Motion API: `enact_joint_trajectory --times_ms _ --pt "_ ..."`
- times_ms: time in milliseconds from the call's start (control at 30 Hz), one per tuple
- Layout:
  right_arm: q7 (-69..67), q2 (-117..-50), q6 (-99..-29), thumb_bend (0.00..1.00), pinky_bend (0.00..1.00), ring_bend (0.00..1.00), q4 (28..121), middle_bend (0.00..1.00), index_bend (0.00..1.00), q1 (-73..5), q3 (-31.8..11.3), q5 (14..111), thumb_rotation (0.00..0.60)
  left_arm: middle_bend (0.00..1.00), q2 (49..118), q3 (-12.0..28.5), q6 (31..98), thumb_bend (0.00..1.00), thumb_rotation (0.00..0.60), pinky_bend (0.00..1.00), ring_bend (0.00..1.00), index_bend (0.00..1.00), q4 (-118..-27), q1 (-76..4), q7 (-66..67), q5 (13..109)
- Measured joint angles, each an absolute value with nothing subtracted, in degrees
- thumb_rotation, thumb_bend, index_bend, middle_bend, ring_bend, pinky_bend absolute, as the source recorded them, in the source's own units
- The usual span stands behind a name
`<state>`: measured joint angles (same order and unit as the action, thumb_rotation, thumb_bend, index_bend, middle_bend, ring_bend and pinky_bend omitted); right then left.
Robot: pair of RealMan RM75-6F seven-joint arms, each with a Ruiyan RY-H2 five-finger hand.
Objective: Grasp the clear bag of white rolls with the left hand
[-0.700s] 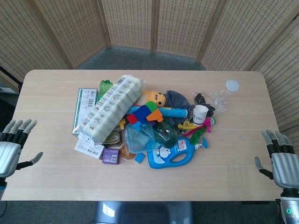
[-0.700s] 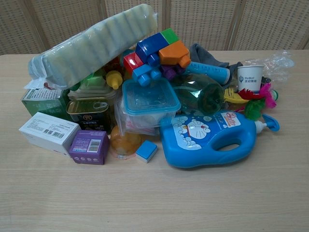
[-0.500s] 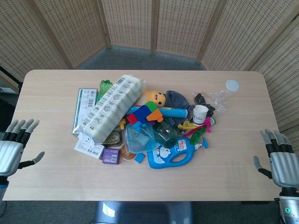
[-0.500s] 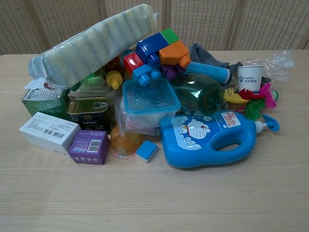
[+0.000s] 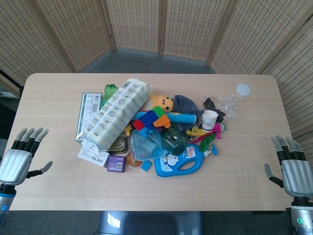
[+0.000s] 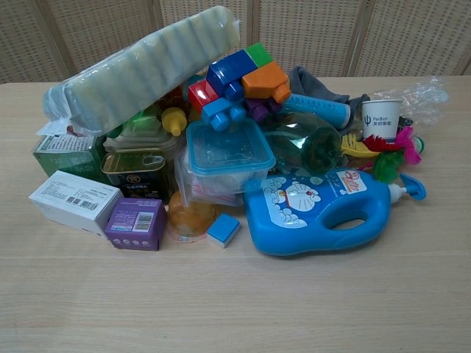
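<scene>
Clear plastic wraps the long bag of white rolls, which I see lying slantwise across the left part of the pile, its near end propped over a green box and a tin can, its far end raised toward the stack of toy building blocks. In the chest view the bag sits on top of everything on that side, tilted upward to the right.

My left hand hangs off the table's left edge, well apart from the bag, fingers spread and holding nothing. My right hand is at the opposite edge, likewise spread and empty. Neither hand shows in the chest view.

Around the bag I can pick out a white carton and a small purple box at the near left, a blue-lidded clear container in the middle, and a blue detergent bottle lying on its side to the right. A paper cup stands upright behind the bottle's nozzle, beside some crumpled clear wrap. A white lid lies alone near the far right corner.
</scene>
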<state>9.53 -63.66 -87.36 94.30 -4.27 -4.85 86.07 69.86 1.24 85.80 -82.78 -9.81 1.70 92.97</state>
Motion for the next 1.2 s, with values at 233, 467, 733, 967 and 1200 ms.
enact_joint_trajectory --times_ms 233,467,733,967,1200 --pt "9.3 -63.3 -88.0 0.42 0.0 0.0 94.7 0.0 0.01 -4.1 -4.8 86.6 0.496 0.0 75.9 2.2 84.0 0.29 0.439 0.0 0.0 0.0 -77.8 -12.9 4.2 94.1" --pt "8.3 -63.5 -88.2 0.42 0.0 0.0 94.3 0.0 0.01 -3.5 -4.3 86.9 0.494 0.0 81.3 4.5 82.8 0.29 0.419 0.0 0.0 0.0 -74.3 -17.1 4.5 94.9" --pt "6.9 -62.7 -89.3 0.42 0.0 0.0 94.1 0.0 0.01 -2.6 -4.2 87.0 0.494 0.0 87.3 5.8 80.8 0.29 0.405 0.0 0.0 0.0 -68.6 -21.1 3.8 95.2" --pt "6.4 -62.4 -89.2 0.42 0.0 0.0 94.4 0.0 0.01 -2.6 -4.0 87.5 0.493 0.0 93.6 5.4 80.1 0.29 0.404 0.0 0.0 0.0 -61.4 -24.2 1.2 96.1" --pt "5.9 -62.2 -88.9 0.42 0.0 0.0 94.4 0.0 0.02 -2.7 -3.9 87.8 0.493 0.0 98.8 4.9 83.0 0.29 0.521 0.0 0.0 0.0 -53.7 -25.9 -0.9 98.1"
